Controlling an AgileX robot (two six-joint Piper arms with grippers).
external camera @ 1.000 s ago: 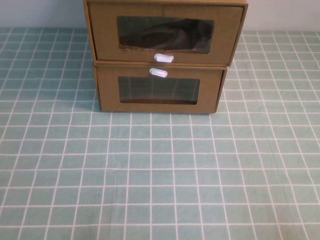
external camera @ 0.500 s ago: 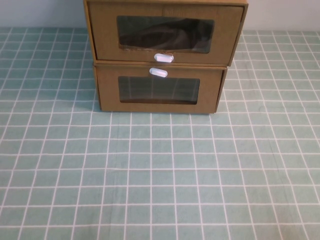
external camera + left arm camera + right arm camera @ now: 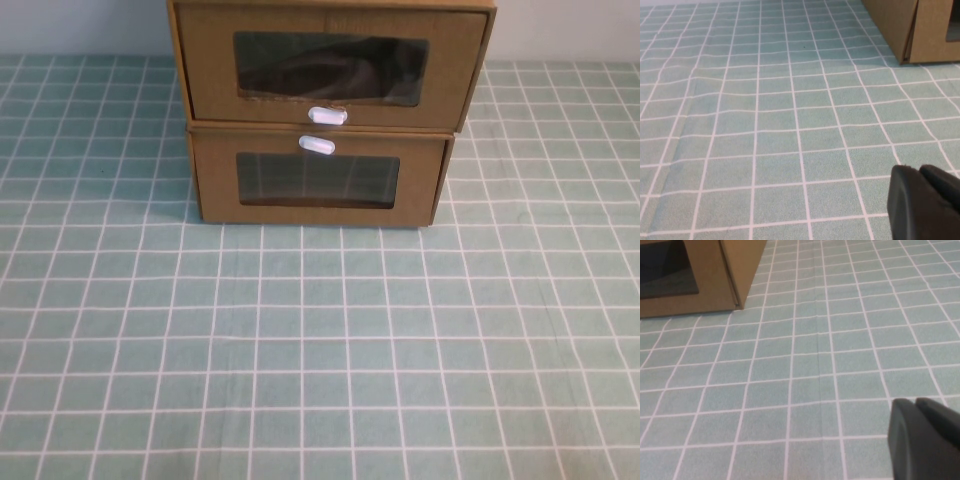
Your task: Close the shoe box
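I see the shoe box (image 3: pixel 320 70) at the far centre of the counter (image 3: pixel 320 340), stacked on a like cardboard box (image 3: pixel 318 180). Its drawer front sits slightly proud. Left gripper (image 3: pixel 927 200) and right gripper (image 3: pixel 925 437) hang low over near tiles, jaws pressed together, well apart from the boxes.

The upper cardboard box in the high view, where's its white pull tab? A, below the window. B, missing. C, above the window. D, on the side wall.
A: the upper box has its white tab just under its clear window.
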